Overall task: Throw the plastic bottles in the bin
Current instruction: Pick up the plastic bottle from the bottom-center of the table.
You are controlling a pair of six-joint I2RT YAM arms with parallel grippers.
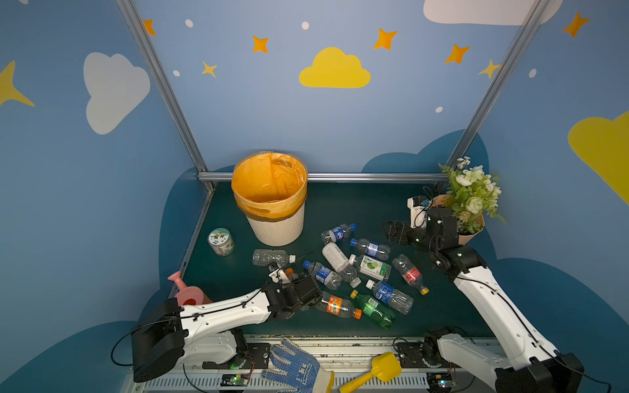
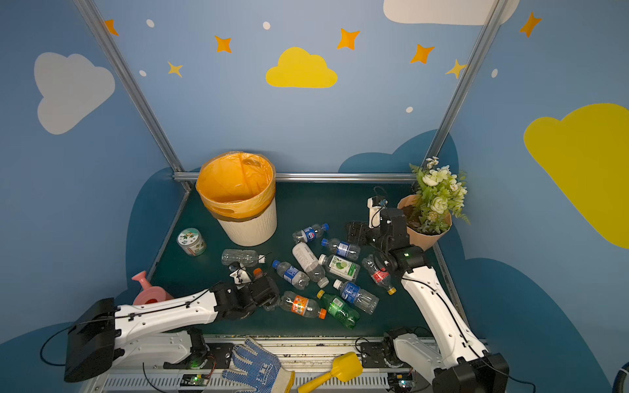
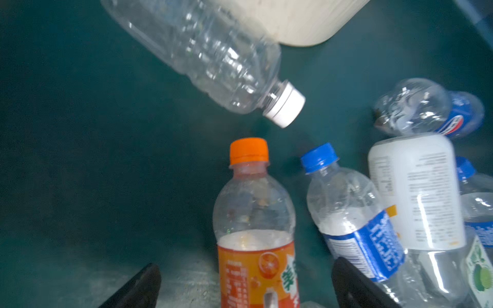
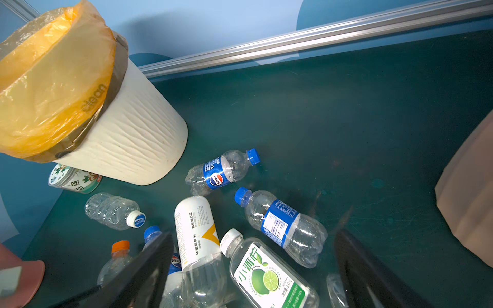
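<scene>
Several plastic bottles lie in a loose heap on the green table, among them a Pepsi-label one (image 1: pixel 338 233), a lime-label one (image 1: pixel 372 267) and a green one (image 1: pixel 374 309). The bin (image 1: pixel 275 231), cream with an orange bag, stands upright at the back left. My left gripper (image 3: pixel 246 264) is open low over an orange-capped, orange-label bottle (image 3: pixel 256 213), which lies between its fingers with a gap on each side. My right gripper (image 1: pixel 396 231) hangs open above the heap's far right side, holding nothing. In the right wrist view a blue-label bottle (image 4: pixel 282 226) lies just beyond its fingers.
A short jar (image 1: pixel 221 241) stands left of the bin. The flower pot (image 1: pixel 471 217) is behind my right wrist. A pink watering can (image 1: pixel 185 292) sits at the left edge. A glove (image 1: pixel 296 367) and yellow scoop (image 1: pixel 374 372) lie on the front rail.
</scene>
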